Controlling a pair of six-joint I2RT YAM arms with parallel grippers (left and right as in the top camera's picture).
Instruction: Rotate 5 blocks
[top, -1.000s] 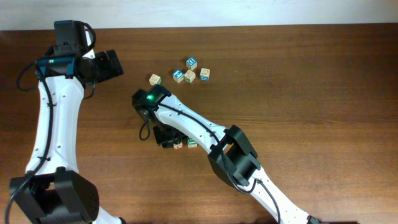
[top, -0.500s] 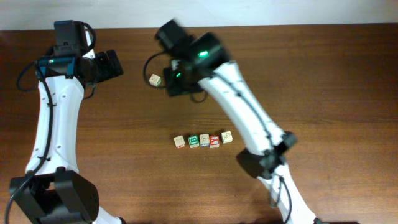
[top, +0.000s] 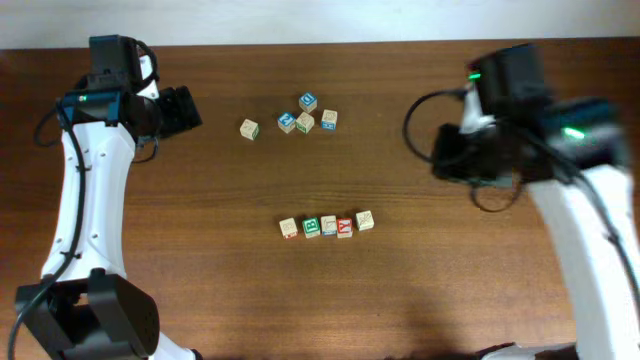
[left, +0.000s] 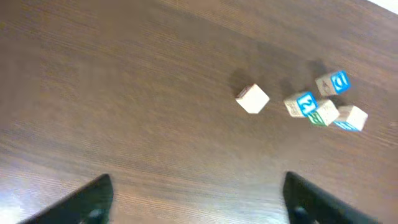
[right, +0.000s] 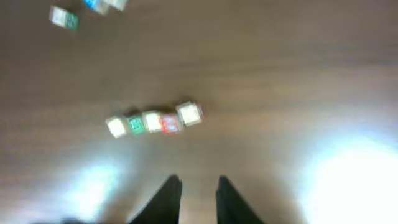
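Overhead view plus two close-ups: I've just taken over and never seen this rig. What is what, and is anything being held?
The overhead view looks down on a wooden table with two white robot arms, the left arm and the right arm. The other two pictures come from cameras on their wrists, looking past each arm's own fingers. A row of five letter blocks lies mid-table; a looser cluster of five, two with blue faces, lies farther back. The left fingers stand wide apart; the right fingers are close together. Neither holds anything.
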